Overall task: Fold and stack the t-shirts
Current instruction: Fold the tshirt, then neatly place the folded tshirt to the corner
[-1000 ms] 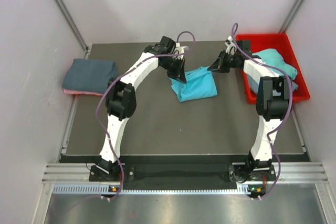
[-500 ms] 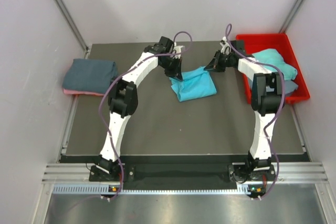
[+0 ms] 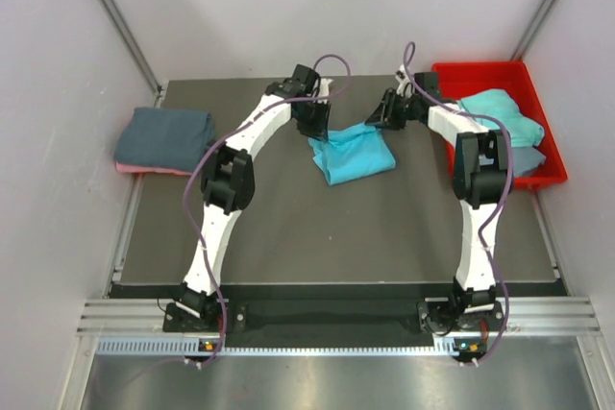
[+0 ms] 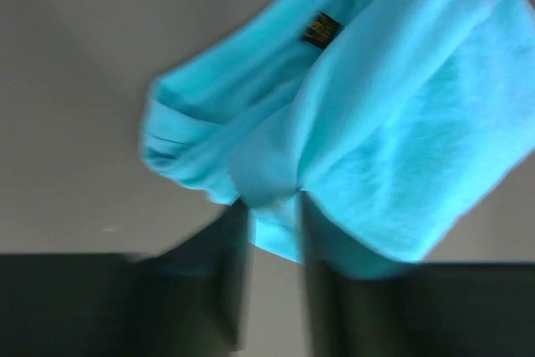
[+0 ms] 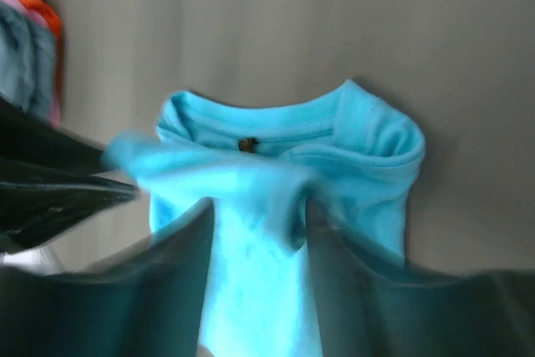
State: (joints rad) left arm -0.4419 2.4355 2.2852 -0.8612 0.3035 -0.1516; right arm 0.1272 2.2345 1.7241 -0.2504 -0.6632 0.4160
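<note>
A folded turquoise t-shirt (image 3: pixel 353 153) lies on the dark table at back centre. My left gripper (image 3: pixel 315 127) is at its back left corner. My right gripper (image 3: pixel 382 117) is at its back right corner. In the left wrist view the left gripper (image 4: pixel 274 215) stands open, with the edge of the shirt (image 4: pixel 401 123) between its tips. The right gripper (image 5: pixel 257 211) is open too, a bunch of the shirt (image 5: pixel 368 140) lying between its fingers. A folded slate blue-grey t-shirt (image 3: pixel 165 138) rests on a pink one (image 3: pixel 144 170) at the table's left edge.
A red bin (image 3: pixel 500 72) at the back right holds another teal shirt (image 3: pixel 500 108) over a blue-grey one (image 3: pixel 533 156). White walls close in on both sides. The left arm's dark fingers (image 5: pixel 50 190) show at the left of the right wrist view.
Both grippers were shut on the turquoise shirt's back corners and have now opened. The right gripper moved left and back; the shirt's far edge has settled on the table.
</note>
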